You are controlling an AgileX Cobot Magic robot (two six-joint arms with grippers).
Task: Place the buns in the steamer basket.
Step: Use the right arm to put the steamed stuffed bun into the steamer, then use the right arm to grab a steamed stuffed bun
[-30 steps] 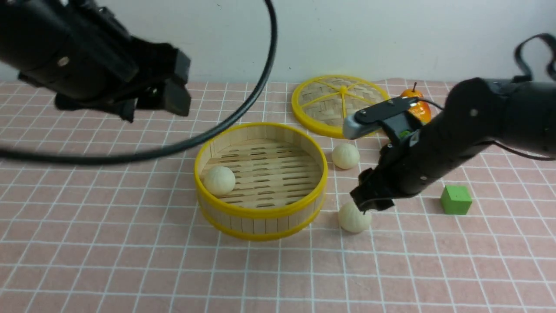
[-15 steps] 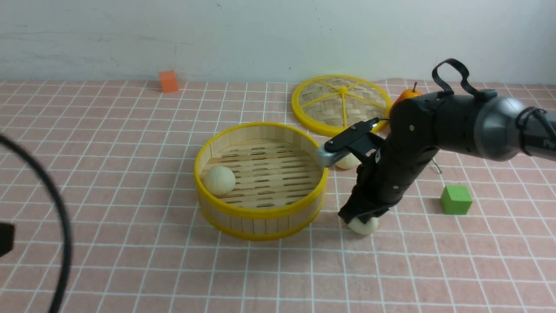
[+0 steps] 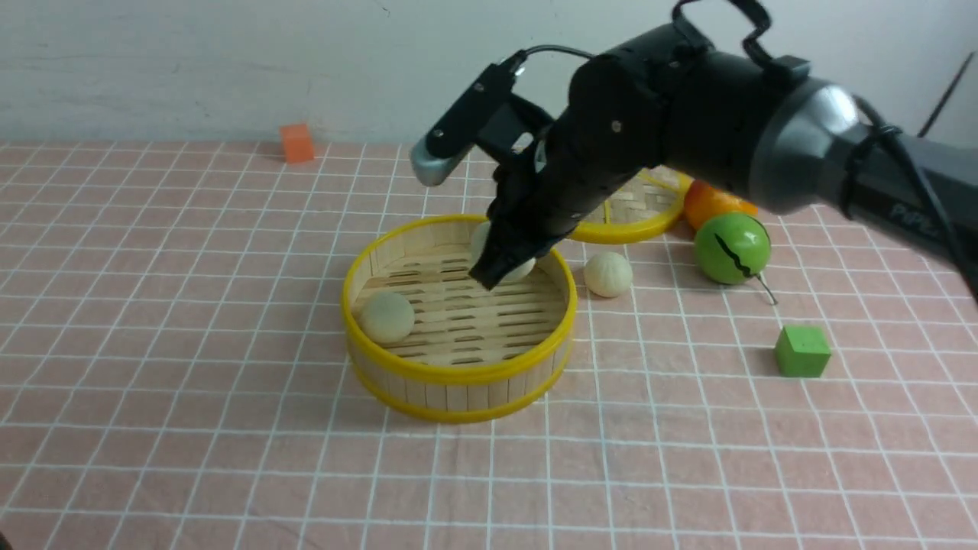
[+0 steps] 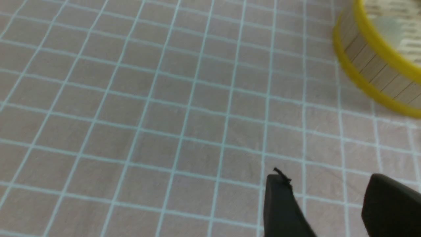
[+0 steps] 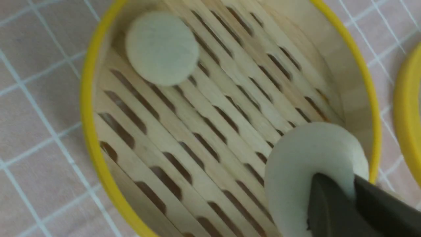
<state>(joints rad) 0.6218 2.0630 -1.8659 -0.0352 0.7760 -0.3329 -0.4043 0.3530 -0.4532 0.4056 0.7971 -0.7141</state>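
The steamer basket (image 3: 458,374) stands at the table's middle, with one bun (image 3: 386,317) lying on its slatted floor at the left; both show in the right wrist view, basket (image 5: 88,98) and bun (image 5: 161,47). My right gripper (image 3: 498,267) is shut on a second bun (image 3: 523,269) and holds it over the basket's far right part; the wrist view shows this bun (image 5: 296,164) pinched between the fingers (image 5: 329,210). A third bun (image 3: 608,274) lies on the cloth right of the basket. My left gripper (image 4: 324,191) is open and empty over bare cloth, with the basket's wall (image 4: 361,56) some way beyond its fingertips.
The flat woven lid (image 3: 642,206) lies behind the basket, partly hidden by my right arm. A green ball with a black crack (image 3: 731,248) and an orange fruit (image 3: 707,202) sit at the right. A green cube (image 3: 801,351) and an orange cube (image 3: 296,143) lie apart.
My right gripper closed on the bun lying right of the basket, lifted it and carried it left over the basket. The left arm withdrew out of the front view.
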